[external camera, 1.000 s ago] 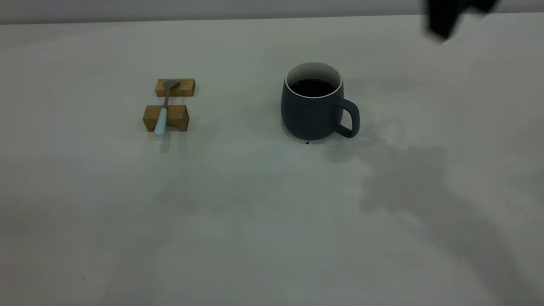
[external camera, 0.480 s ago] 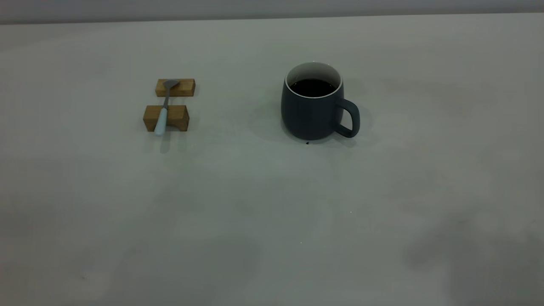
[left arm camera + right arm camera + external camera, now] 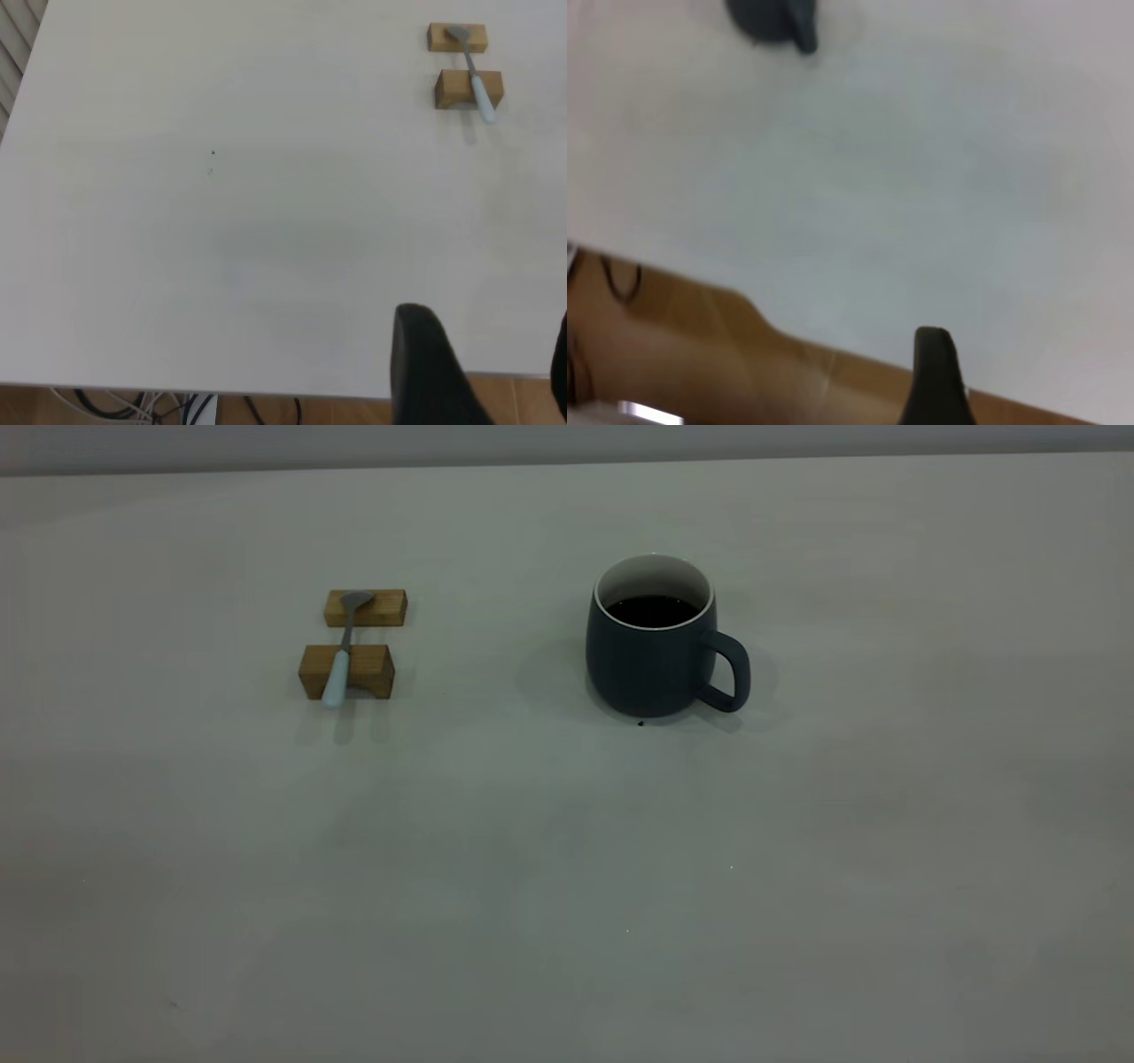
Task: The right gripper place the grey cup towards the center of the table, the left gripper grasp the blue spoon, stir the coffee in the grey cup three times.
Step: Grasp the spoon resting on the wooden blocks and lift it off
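Grey cup [image 3: 654, 640] stands near the tabletop [image 3: 567, 850] centre, holding coffee [image 3: 653, 610]. Blue spoon [image 3: 342, 652] rests across two wooden blocks [image 3: 347, 670], close together. Left gripper [image 3: 483, 372] hangs over the tabletop edge, fingers apart, empty; right gripper finger state cannot be determined. Risk: a misaligned grasp could knock the spoon off.

Bare table [image 3: 567, 868] between wooden blocks [image 3: 347, 670] and grey cup [image 3: 654, 638].

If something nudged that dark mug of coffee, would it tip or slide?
The grey cup looks squat and round-bellied, so it would probably slide rather than tip. The coffee sits well below the rim, so a gentle push likely wouldn't spill it.
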